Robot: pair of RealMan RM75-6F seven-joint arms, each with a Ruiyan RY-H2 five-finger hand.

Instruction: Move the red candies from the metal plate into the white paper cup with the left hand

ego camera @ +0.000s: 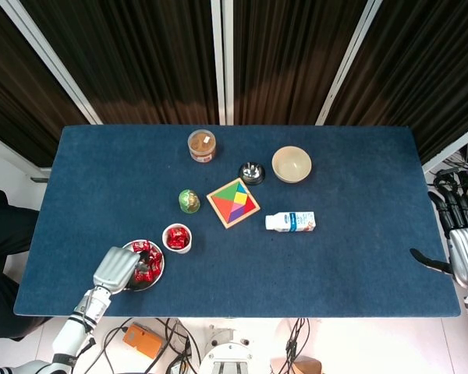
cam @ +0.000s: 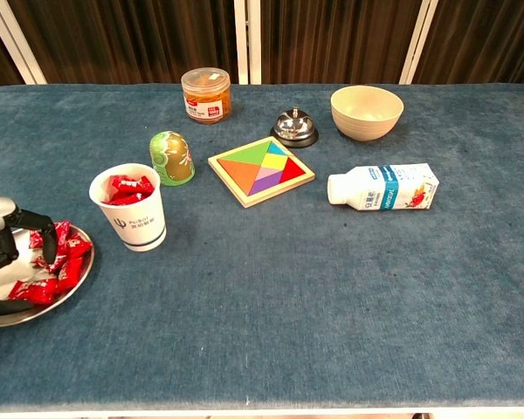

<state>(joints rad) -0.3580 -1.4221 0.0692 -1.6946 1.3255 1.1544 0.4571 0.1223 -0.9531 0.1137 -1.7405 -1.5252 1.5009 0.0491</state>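
Observation:
The metal plate (cam: 45,308) lies at the table's front left corner with several red candies (cam: 59,262) heaped on its right half. My left hand (cam: 4,244) hangs over the plate's left side, fingers curled down onto the pile, thumb low at the near rim. Whether a candy sits between them is hidden. In the head view the left hand (ego camera: 115,269) covers the plate (ego camera: 145,286) from the left. The white paper cup (cam: 136,229) stands upright just right of the plate, with red candies inside. My right hand (ego camera: 462,251) hovers off the table's right edge, fingers spread, holding nothing.
Behind the cup stands a green egg-shaped figure (cam: 172,157). A tangram puzzle (cam: 260,169), a call bell (cam: 294,127), a beige bowl (cam: 367,111), an orange-lidded jar (cam: 206,95) and a milk carton (cam: 384,187) on its side fill the table's middle and back.

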